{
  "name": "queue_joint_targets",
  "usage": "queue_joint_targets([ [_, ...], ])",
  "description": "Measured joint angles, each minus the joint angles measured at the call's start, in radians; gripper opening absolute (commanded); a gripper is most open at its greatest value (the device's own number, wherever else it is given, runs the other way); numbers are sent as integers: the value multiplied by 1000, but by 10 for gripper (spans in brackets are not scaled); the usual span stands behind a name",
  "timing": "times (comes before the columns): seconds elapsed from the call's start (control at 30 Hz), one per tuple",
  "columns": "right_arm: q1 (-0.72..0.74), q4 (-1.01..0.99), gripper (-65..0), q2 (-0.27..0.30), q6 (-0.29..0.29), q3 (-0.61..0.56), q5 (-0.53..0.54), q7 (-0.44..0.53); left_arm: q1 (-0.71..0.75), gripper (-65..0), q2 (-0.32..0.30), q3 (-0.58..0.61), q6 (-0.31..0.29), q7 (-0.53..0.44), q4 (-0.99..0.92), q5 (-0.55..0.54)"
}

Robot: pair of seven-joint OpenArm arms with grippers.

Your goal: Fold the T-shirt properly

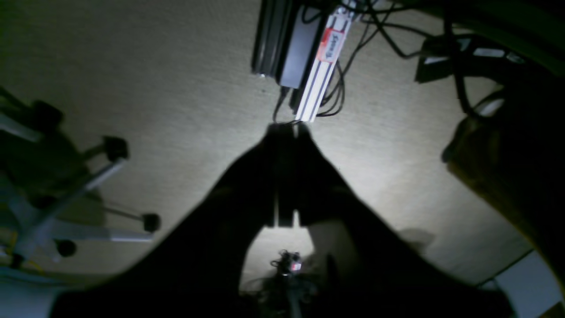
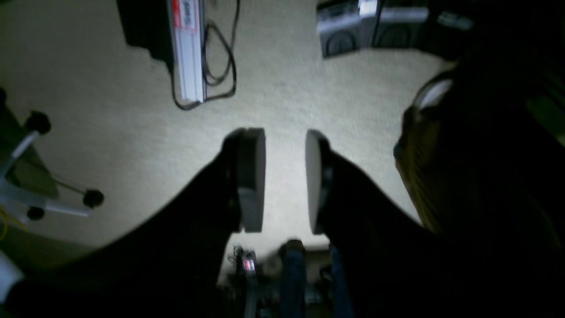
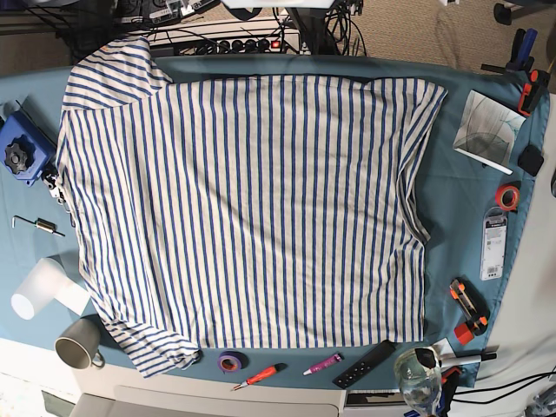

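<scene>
The T-shirt (image 3: pixel 248 213) lies spread flat over most of the table (image 3: pixel 460 217), one sleeve at the far left corner. Only the arms' gripper tips show at the top edge of the base view. Both wrist cameras look at carpet (image 1: pixel 176 88). The left gripper (image 1: pixel 286 132) is clenched and empty; the right gripper (image 2: pixel 285 176) hangs with fingers (image 2: pixel 251 176) parted, grasping nothing.

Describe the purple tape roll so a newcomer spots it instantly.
Start at the large white cloth T-shirt with thin blue stripes spread over the teal table cloth. Just past its bottom edge, near the left corner, lies a small purple tape roll: the only purple ring there, left of the red-handled screwdriver.
</scene>
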Motion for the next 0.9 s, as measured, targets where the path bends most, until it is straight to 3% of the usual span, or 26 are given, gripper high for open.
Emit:
queue_joint_targets([
  [0.1,-61,84,-485,1,-4,2,2,-37,72,-650,-1,0,0,14,108,-2],
  [0.23,-137,214,-485,0,-55,30,4,-63,136,-650,-1,0,-10,95,244,-53],
  [0.33,-182,328,-485,0,-57,84,2,-101,163,-650,0,0,-55,131,329,-89],
  [0.47,-233,495,-485,0,-57,176,12,-162,193,-650,-1,0,-52,180,414,-88],
  [0.6,-260,671,-485,1,-57,285,116,-240,223,-650,-1,0,-51,183,496,-88],
  [0.73,-259,829,-485,1,-57,360,155,-284,251,-650,-2,0,-51,189,603,-87],
  [0.9,-259,967,-485,2,-56,405,154,-294,255,-650,-2,0,-47,306,775,-89],
])
